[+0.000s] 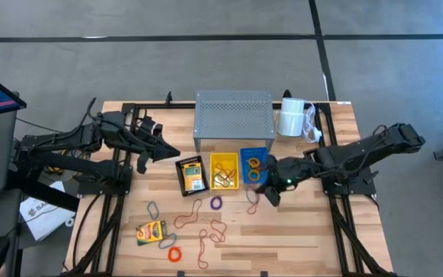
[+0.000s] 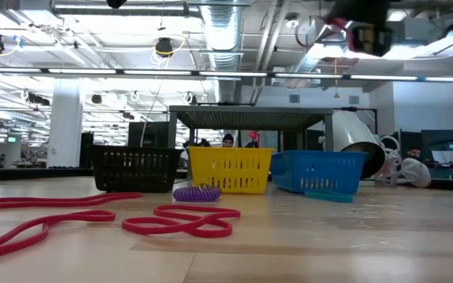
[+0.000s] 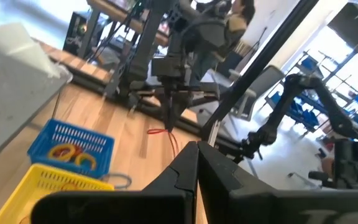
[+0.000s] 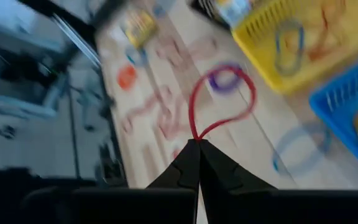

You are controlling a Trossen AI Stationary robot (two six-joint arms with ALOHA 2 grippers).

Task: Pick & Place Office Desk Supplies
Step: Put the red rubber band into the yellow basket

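- Wooden table (image 1: 298,238) held black basket (image 1: 191,175), yellow basket (image 1: 224,170) and blue basket (image 1: 253,165) in a row before the grey riser (image 1: 234,115).
- My right gripper (image 1: 270,195) was clenched on a red rubber band (image 4: 219,102), loop dangling just beside the blue basket.
- My left gripper (image 1: 168,150) was closed, empty, raised near the black basket.
- Crayon box (image 1: 150,231) and loose rubber bands (image 1: 206,231) lay on the front of the table; white roll (image 1: 291,117) beside the riser.

The table (image 1: 298,231) is pale planked wood with a smooth, faintly glossy finish. The baskets (image 2: 230,169) are moulded plastic lattice. The riser (image 1: 234,115) is grey matt perforated metal.
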